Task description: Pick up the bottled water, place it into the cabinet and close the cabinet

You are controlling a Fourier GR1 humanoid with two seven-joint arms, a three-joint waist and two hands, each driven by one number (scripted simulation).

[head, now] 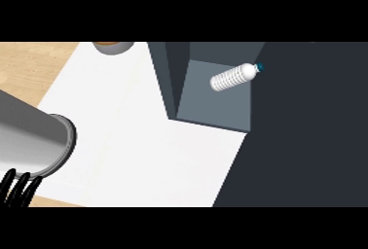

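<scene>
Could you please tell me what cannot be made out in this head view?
- Right hand: shows nowhere in the head view.
- Left hand: only fingers show at the lower left edge, forearm hiding the rest.
- Round object at the top: cut off by the edge.
- Bottled water inside the cabinet: label too small.

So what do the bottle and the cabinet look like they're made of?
The bottle looks like pale ribbed plastic with a blue cap, judging by its ridged sides. The cabinet looks like matte dark grey painted board, flat and without shine; its true material is unclear.

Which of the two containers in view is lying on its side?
The white ribbed bottled water lies tilted inside the cabinet; the brown-filled cup at the top edge stands upright.
</scene>
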